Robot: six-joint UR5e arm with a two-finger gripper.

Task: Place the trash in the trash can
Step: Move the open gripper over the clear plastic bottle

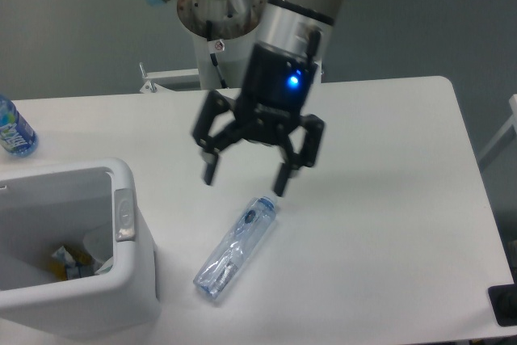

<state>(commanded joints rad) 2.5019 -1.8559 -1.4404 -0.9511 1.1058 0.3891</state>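
Note:
A crushed clear plastic bottle with a blue label [235, 249] lies on the white table, slanting from upper right to lower left. My gripper [245, 179] hangs open just above the bottle's upper end, with nothing between its fingers. The white trash can [133, 272] stands at the lower left, its grey latch facing right. Inside it lies crumpled trash with green and yellow bits [71, 260]; I cannot tell the wrapper apart from the other bits in there.
An upright blue-labelled water bottle [14, 128] stands at the far left edge of the table. The robot's base column [220, 34] rises behind the table's back edge. A dark object [504, 305] sits past the table's lower right corner.

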